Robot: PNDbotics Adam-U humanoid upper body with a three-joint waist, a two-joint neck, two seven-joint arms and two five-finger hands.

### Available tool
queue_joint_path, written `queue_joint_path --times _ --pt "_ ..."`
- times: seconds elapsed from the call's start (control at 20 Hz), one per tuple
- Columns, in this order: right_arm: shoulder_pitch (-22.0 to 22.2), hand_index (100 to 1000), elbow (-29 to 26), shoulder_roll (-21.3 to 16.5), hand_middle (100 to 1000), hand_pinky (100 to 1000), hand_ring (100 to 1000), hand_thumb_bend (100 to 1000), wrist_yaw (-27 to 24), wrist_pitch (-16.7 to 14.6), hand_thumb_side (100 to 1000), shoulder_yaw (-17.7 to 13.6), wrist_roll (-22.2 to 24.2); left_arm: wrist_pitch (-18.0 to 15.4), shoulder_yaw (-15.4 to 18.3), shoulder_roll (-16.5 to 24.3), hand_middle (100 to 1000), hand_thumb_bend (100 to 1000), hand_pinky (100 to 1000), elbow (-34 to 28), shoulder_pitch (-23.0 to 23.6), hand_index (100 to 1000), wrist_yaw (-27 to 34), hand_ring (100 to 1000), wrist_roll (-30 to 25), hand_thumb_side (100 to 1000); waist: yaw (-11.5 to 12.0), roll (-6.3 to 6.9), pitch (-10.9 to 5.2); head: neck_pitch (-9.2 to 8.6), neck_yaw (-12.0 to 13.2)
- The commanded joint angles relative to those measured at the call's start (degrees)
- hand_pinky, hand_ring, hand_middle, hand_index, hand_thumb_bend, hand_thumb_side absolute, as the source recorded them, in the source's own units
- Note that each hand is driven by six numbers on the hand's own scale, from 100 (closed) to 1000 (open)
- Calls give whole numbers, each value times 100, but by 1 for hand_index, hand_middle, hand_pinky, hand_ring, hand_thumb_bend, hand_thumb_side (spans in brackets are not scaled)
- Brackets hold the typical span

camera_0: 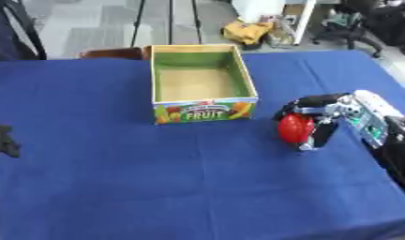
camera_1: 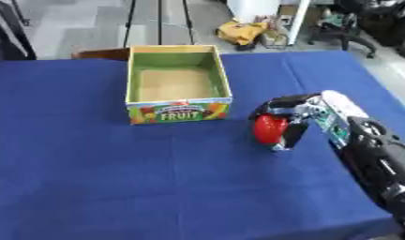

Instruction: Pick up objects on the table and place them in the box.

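My right hand (camera_0: 319, 123), at the right of the frame, curls around a red round object (camera_0: 295, 128) just above the blue-clothed desk (camera_0: 156, 178). The open box (camera_0: 202, 84) stands upper centre. My left hand (camera_0: 2, 140) shows at the left edge, fingers unclear. Beyond lies grey floor (camera_0: 91, 28).

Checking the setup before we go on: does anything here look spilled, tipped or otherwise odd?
Nothing stands out. The box sits upright and empty on the blue table, and the right hand is curled round a red object beside it.
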Motion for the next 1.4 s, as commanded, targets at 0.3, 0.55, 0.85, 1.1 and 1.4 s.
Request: queue_joint_path --times 0.3,0.55,0.85,1.1,1.4 --pt "-241 904 -671 -235 653 100 401 100 -336 15 129 -50 -42 -12 32 64 405 954 584 -87 -43 565 15 361 11 781 -43 -28 -143 27 -4" --pt "-274 834 -857 -273 630 100 401 100 -427 66 126 -41 -41 -14 34 74 405 955 584 -84 -40 565 11 361 11 780 -51 -44 -171 25 -1" --pt "-456 837 -965 -338 635 100 404 100 -470 119 127 -107 -86 -19 29 83 405 956 584 -78 -29 565 7 361 7 779 -70 -77 -200 28 -14" --pt "-905 839 -785 -280 642 100 408 105 -362 124 128 -142 -137 -20 4 97 405 957 584 -76 -27 565 2 361 -19 778 -25 -101 -220 7 -71" --pt "-1522 841 -219 72 655 100 421 106 58 104 125 -250 -272 -14 -63 89 404 958 584 -104 -108 565 17 360 -87 779 267 -106 -155 -130 -202"
